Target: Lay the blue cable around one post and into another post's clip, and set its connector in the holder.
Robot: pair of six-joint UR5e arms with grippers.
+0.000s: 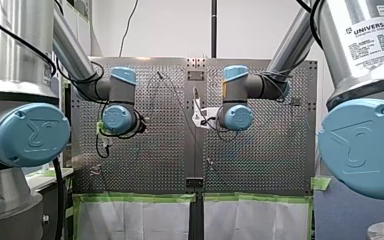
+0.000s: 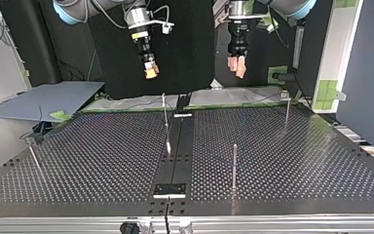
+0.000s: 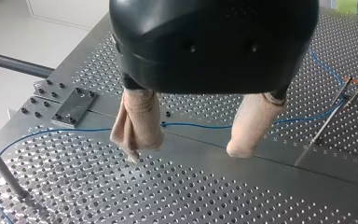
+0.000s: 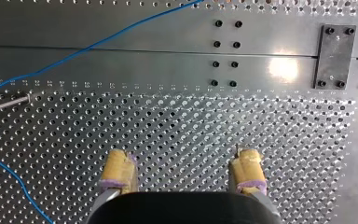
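The thin blue cable (image 3: 200, 125) lies loose on the perforated table. It curves around an upright post (image 3: 0, 168) and runs on to a slanted post with an orange clip (image 3: 354, 85). My left gripper (image 3: 184, 154) hangs open above the cable, with beige pads and nothing between them. My right gripper (image 4: 184, 153) is open over bare table, its yellow pads empty. The cable (image 4: 98, 44) passes well ahead of it, beside a post (image 4: 4, 105). In the top view both grippers, right (image 2: 150, 73) and left (image 2: 237, 68), hover high above the far edge of the table. I cannot make out the connector.
Several thin posts stand on the table (image 2: 292, 161), among them one near the middle (image 2: 165, 117), one nearer the camera (image 2: 234, 165) and one at the top view's right (image 2: 286, 109). A small bolted plate (image 2: 170, 189) sits on the centre strip. Green tape (image 1: 140, 197) lines the table's edge.
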